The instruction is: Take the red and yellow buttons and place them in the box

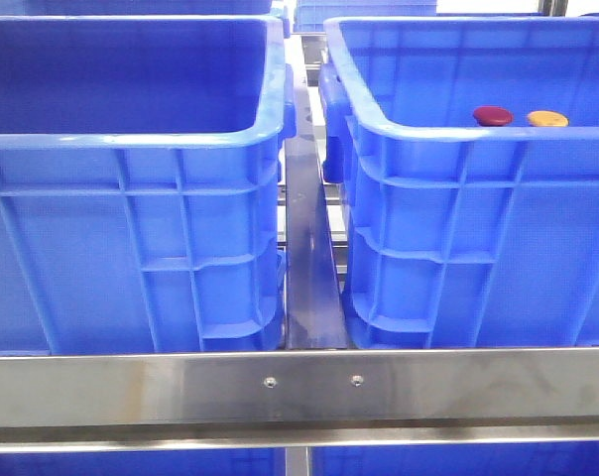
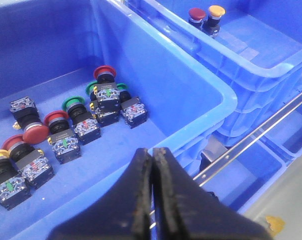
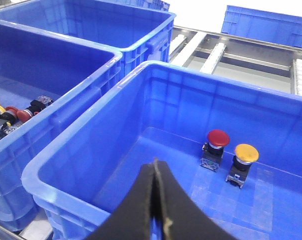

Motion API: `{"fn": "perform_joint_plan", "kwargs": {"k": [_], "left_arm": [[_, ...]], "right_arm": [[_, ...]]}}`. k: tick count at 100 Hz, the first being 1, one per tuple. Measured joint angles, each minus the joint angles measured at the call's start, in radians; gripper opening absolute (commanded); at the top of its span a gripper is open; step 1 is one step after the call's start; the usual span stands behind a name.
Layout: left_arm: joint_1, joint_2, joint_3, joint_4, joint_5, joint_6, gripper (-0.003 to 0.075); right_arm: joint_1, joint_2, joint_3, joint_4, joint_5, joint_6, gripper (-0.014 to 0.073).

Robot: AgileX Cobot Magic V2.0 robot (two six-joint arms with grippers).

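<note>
A dark red button (image 1: 492, 115) and a yellow-orange button (image 1: 547, 119) stand upright side by side on the floor of the right blue crate (image 1: 399, 129). Both show in the right wrist view, red (image 3: 217, 138) and yellow (image 3: 246, 153), and in the left wrist view, red (image 2: 196, 13) and yellow (image 2: 216, 11). My right gripper (image 3: 156, 165) is shut and empty above this crate's near part, apart from the buttons. My left gripper (image 2: 152, 152) is shut and empty above the near rim of the left crate (image 2: 211, 85). Neither gripper shows in the front view.
The left crate (image 1: 131, 129) holds several push buttons (image 2: 71, 125) with red, green and yellow caps on black bodies. A steel rail (image 1: 299, 387) runs across the front. More blue crates (image 3: 266, 25) and conveyor rollers (image 3: 211, 55) lie beyond.
</note>
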Motion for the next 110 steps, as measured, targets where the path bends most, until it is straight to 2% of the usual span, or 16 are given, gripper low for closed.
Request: {"fn": "perform_joint_plan", "kwargs": {"k": [39,84,98,110], "left_arm": [[0.0,0.0,0.0,0.0,0.0,0.0,-0.002],[0.002,-0.025,0.024,0.006,-0.012,-0.003,-0.002],[0.02,-0.079,0.069,0.106,-0.135,-0.156,-0.002],[0.071,-0.147,0.114,0.351,-0.214,-0.385,-0.002]], "right_arm": [[0.0,-0.002,0.0,0.0,0.071,-0.007,-0.0066],[0.0,-0.002,0.0,0.0,0.073,-0.007,-0.0066],[0.0,-0.002,0.0,0.0,0.073,-0.007,-0.0066],[0.0,-0.002,0.0,0.0,0.075,-0.007,-0.0066]]}}
